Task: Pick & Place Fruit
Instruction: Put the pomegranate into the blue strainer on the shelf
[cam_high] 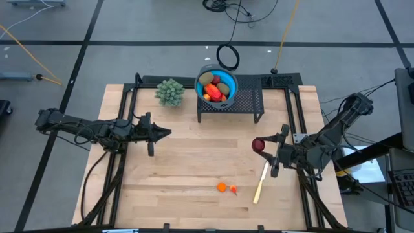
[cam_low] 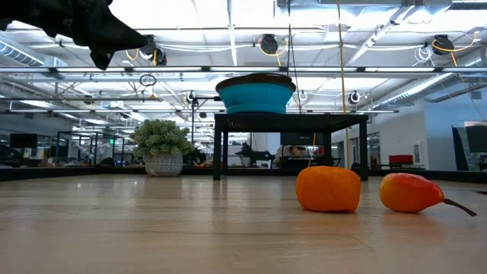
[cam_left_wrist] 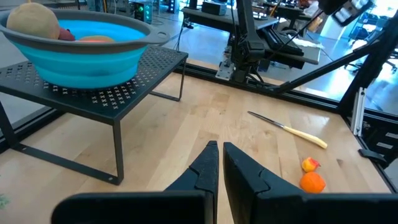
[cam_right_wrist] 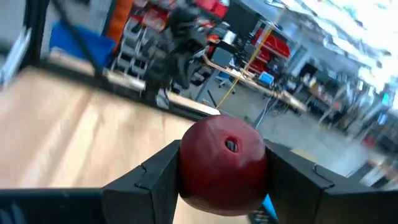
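My right gripper point(cam_high: 262, 145) is over the table's right part, shut on a dark red round fruit point(cam_right_wrist: 222, 167). A blue bowl point(cam_high: 202, 76) stands on a black perforated stand point(cam_high: 249, 102) at the far middle. It holds several fruit pieces, among them a red-orange one point(cam_high: 213, 90) and an olive-green one point(cam_high: 224, 87). Two small orange pieces point(cam_high: 222, 188) point(cam_high: 233, 189) lie on the table near the front. My left gripper point(cam_high: 165, 134) hovers over the left part, shut and with nothing in it. My right gripper pinches the dark red fruit by two opposite sides point(cam_right_wrist: 186, 171) between its two fingers point(cam_right_wrist: 158, 177). The fingers lie about level and point toward the table's left. The fruit is lifted clear of the table, its stem dimple point(cam_right_wrist: 231, 144) facing back toward the wrist.
A knife with a pale yellow handle point(cam_high: 261, 184) lies on the table below the right gripper. A bushy pale-green plant ball point(cam_high: 169, 92) stands left of the stand. Black frame rails run along the table's left and right sides.
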